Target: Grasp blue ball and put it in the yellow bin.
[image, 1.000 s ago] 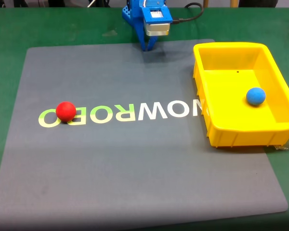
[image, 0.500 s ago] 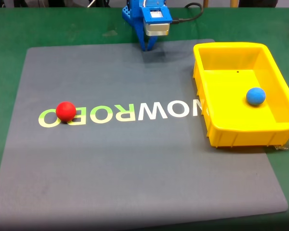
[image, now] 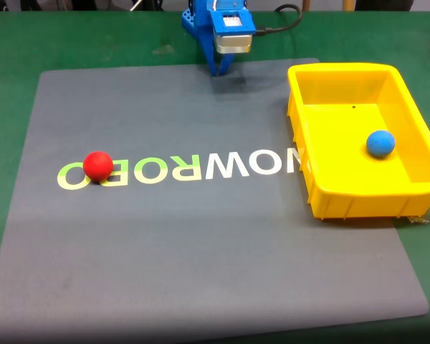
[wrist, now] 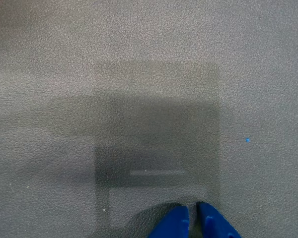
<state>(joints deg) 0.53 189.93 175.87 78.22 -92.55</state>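
The blue ball point(image: 380, 142) lies inside the yellow bin point(image: 344, 201), on its floor toward the right wall in the fixed view, touching nothing else. The bin sits on the right edge of the grey mat point(image: 201, 236), its near right corner overhanging onto the green table point(image: 7, 43).

The fixed view takes in the whole scene: one blue ball, one red ball point(image: 97, 165), one bin, one mat and the arm point(image: 226, 32) at the mat's far edge. The red ball rests near the left edge, on the pale printed lettering point(image: 201, 166) that runs across the mat's middle.

The wrist view gives what the fixed view cannot: the mat's fine pebbled, leather-like grain, the arm's boxy shadow on it, and the two blue fingertips point(wrist: 175, 224) of the gripper point(wrist: 192, 220) at the bottom edge. They are closed nearly together with a thin slit between, grasping nothing. A tiny blue speck point(wrist: 247, 140) lies on the mat to their right.

Both balls are matte, smooth spheres of equal size. The bin is glossy plastic, rectangular, with sloped walls and a rolled rim.
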